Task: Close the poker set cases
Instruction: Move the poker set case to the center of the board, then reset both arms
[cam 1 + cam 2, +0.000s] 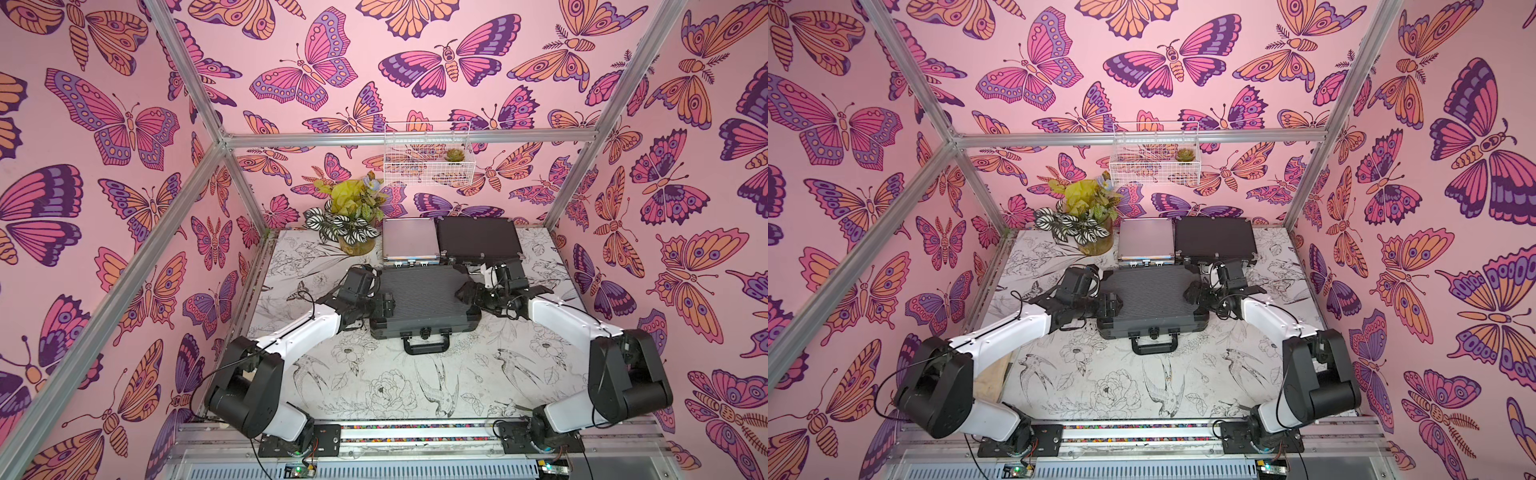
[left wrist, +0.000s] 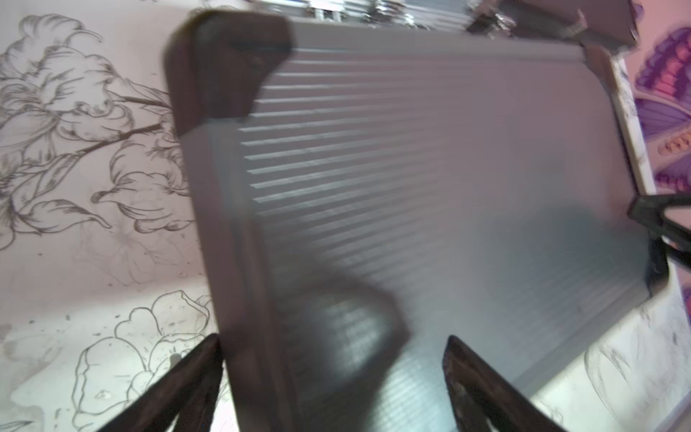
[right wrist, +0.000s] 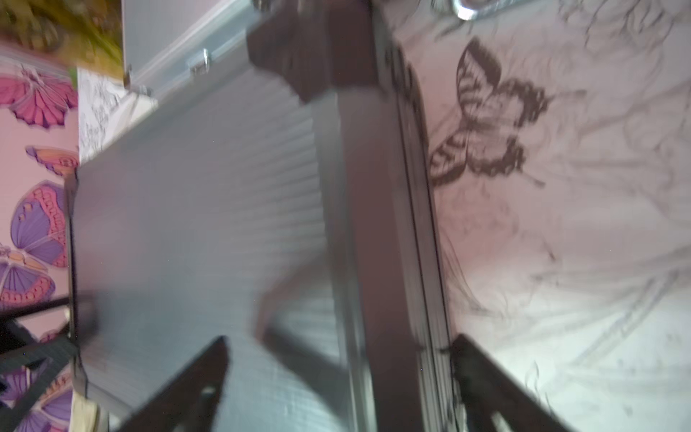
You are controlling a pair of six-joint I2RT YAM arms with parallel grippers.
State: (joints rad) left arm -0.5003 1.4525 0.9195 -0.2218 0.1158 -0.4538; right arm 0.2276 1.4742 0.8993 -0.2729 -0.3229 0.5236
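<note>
Cases: large ribbed case centre, lid down; silver case and black case just beyond it, far side, lids down.
Left gripper: spread wide, straddling its left edge, clamping nothing.
Right gripper: likewise, right edge.
Risk: I fear a finger catching the lid when I pull away, prying it open; whether it is latched I cannot tell.

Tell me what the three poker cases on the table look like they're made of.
Large ribbed case: probably moulded plastic, matte dark grey, with fine parallel ridges across the lid and darker corner caps.
Small silver case: likely aluminium, a smooth panel with a soft sheen and bright metal edging.
Flat black case: dull black panel, material unclear, framed by thin dark trim.
</note>
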